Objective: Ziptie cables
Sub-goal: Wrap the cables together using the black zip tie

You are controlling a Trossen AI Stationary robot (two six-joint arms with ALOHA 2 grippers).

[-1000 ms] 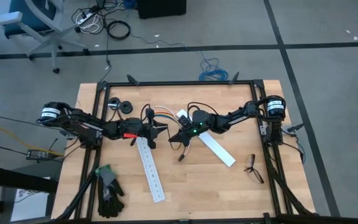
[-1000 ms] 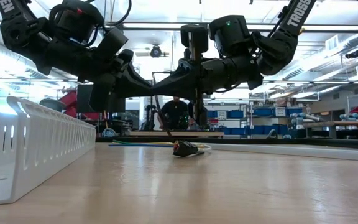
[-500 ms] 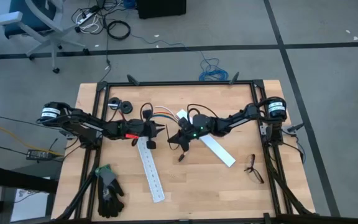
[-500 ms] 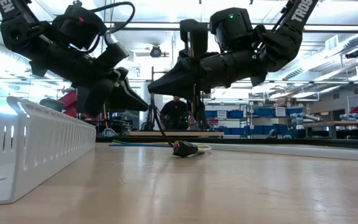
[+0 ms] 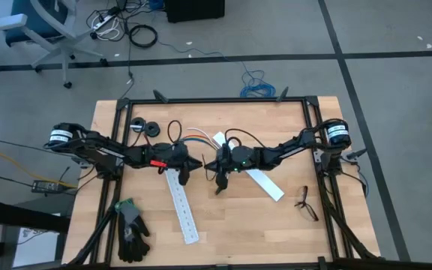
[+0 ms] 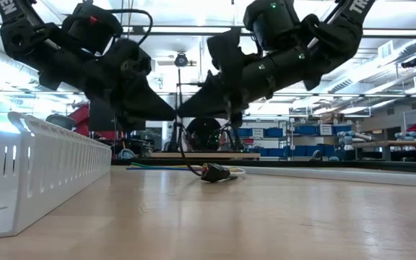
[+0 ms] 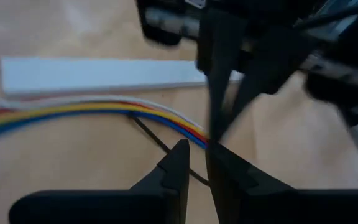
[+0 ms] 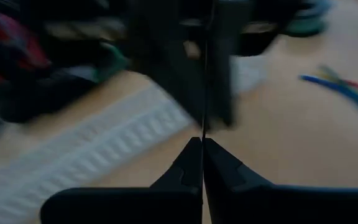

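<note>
The right (image 5: 208,165) gripper pinches one ziptie (image 6: 182,141) mid-table above the cables (image 5: 196,138), two white strips (image 5: 182,204) nearby.

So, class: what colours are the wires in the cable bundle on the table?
The cables are white, red, yellow and blue, clearest in the left wrist view.

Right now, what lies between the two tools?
Only the ziptie: the thin black strip leaves the right tool's shut tips and runs toward the left tool, seen in both wrist views. The high view shows the tools almost tip to tip.
</note>
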